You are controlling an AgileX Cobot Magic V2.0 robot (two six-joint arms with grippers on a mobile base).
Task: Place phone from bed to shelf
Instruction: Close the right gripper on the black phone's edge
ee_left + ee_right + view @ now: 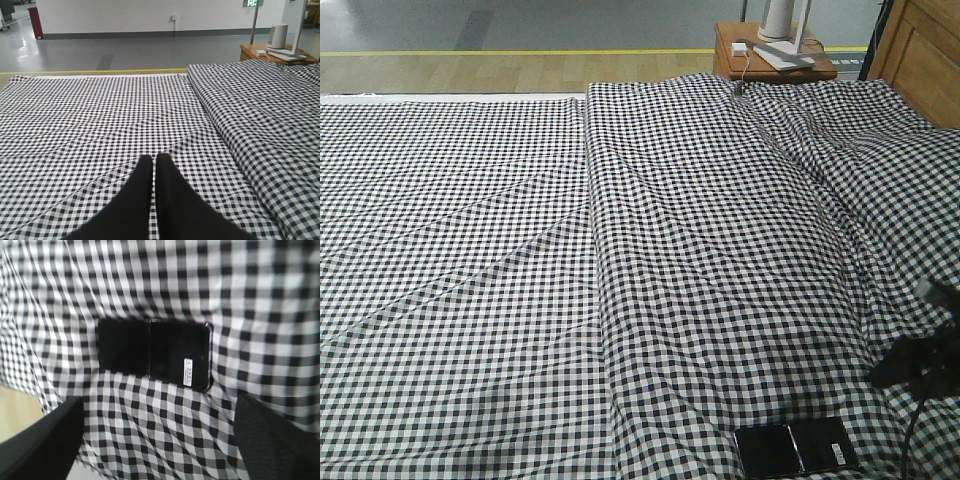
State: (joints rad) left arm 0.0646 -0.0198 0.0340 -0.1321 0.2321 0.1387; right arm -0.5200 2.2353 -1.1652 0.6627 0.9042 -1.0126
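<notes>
Phone (795, 448) lying flat on the gingham bed (520, 250), at 5 o'clock in the front view and untouched; we read the step in hand as the approach to the grasp. The right pincer (160, 407) hangs released, jaws spread wide with the phone at 12 o'clock of the gap, while the left pincer (154, 167) is clenched on nothing. We judge that the next move calls for a descent that brackets the slab's narrow width and catches its thin edge on soft fabric; a wooden shelf is in view.
</notes>
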